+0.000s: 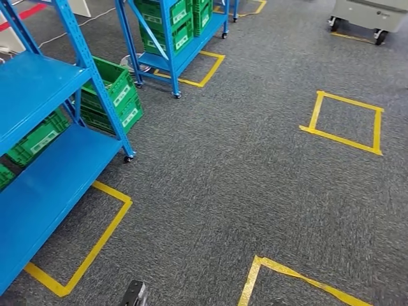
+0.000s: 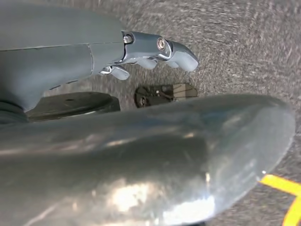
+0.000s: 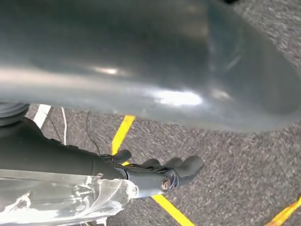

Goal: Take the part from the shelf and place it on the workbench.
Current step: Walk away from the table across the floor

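My right hand hangs at my side over the grey carpet, its dark fingers stretched out and empty, with clear, crinkled plastic wrapping on the forearm behind them. The wrapping leaves the thumb in view. My left hand also hangs low, fingers straight and apart, with nothing in them. A dark bit of that left hand shows at the bottom edge of the head view. A blue shelf stands close on my left, its near boards bare.
Green crates sit on the floor behind the near shelf. A second blue shelf holds more crates. Yellow tape squares mark the grey carpet. A white wheeled cart stands far right.
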